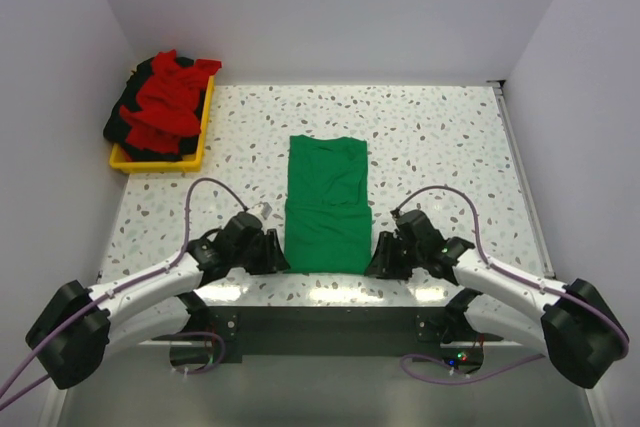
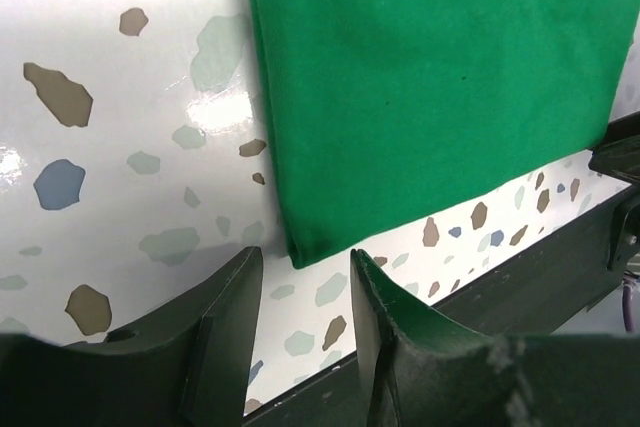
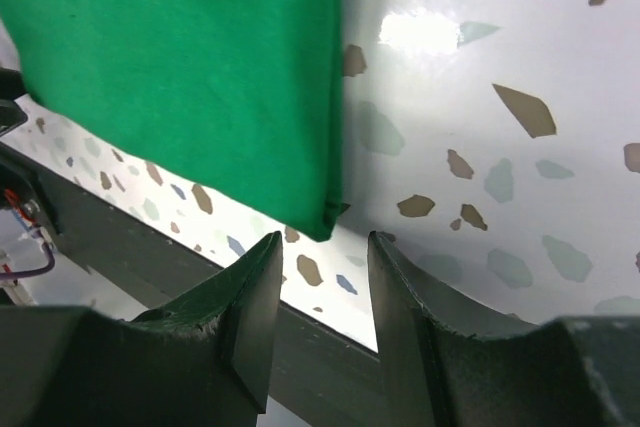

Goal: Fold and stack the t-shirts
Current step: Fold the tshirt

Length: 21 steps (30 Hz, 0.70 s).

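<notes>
we see the folded green t-shirt lying flat in the middle of the tabletop, its hem close to the near edge. our left hand sits low at the shirt's near left corner, its fingers apart, with nothing between them and the corner tip just ahead. our right hand sits likewise at the near right corner, also spread and empty. in the far left corner a yellow tray holds a heap of red t-shirts over dark cloth.
</notes>
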### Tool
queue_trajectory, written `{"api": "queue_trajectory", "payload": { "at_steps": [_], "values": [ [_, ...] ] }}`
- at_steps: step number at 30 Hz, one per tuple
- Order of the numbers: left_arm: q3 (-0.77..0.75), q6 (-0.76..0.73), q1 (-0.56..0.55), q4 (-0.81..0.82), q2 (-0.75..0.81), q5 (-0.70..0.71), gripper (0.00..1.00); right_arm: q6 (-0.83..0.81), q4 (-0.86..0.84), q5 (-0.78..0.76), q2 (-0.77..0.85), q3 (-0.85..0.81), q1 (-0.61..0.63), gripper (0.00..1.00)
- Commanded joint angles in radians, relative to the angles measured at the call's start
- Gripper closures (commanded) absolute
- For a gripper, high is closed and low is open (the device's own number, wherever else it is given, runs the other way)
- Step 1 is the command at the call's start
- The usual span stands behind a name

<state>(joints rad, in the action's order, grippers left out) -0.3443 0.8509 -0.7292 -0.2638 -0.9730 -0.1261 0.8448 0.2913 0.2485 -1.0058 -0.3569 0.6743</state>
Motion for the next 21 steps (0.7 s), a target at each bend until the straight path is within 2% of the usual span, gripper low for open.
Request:
{"api": "queue_trajectory", "payload": {
  "at_steps": [1,9,15,21],
  "values": [
    [0.025,0.010,-0.004,0.047,-0.007,-0.027,0.54,0.046,-0.050,-0.012,-0.005,0.028,0.007,0.57],
    [0.053,0.017,-0.004,0.084,-0.032,-0.037,0.54,0.097,-0.107,-0.020,-0.007,0.065,0.011,0.57],
    [0.067,0.020,-0.004,0.094,-0.033,-0.027,0.56,0.122,-0.101,-0.044,0.016,0.082,0.014,0.65],
    [0.083,0.028,-0.004,0.112,-0.047,-0.033,0.60,0.132,-0.110,-0.058,0.021,0.090,0.014,0.68]
  ]
}}
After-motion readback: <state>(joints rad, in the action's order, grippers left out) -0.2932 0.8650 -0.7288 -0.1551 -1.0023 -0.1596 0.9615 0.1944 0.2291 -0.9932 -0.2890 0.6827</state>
